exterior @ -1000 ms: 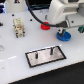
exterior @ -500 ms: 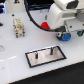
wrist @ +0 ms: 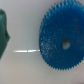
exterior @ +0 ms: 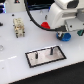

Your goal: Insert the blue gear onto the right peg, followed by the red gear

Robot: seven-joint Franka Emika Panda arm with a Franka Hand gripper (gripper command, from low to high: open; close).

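Blue gear (wrist: pixel 61 43) lies flat on the desk (exterior: pixel 15 55) just under my hand (exterior: pixel 66 31), whose fingers I cannot tell apart or together.

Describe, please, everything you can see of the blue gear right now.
The blue gear looks like bright blue plastic: a flat round disc with a finely toothed rim and a small round hole through the centre. In the wrist view it lies flat on the white table, face up, seemingly whole. In the exterior view only part of it shows, beneath the robot's hand, off the peg plate. Whether the gripper touches it cannot be told.
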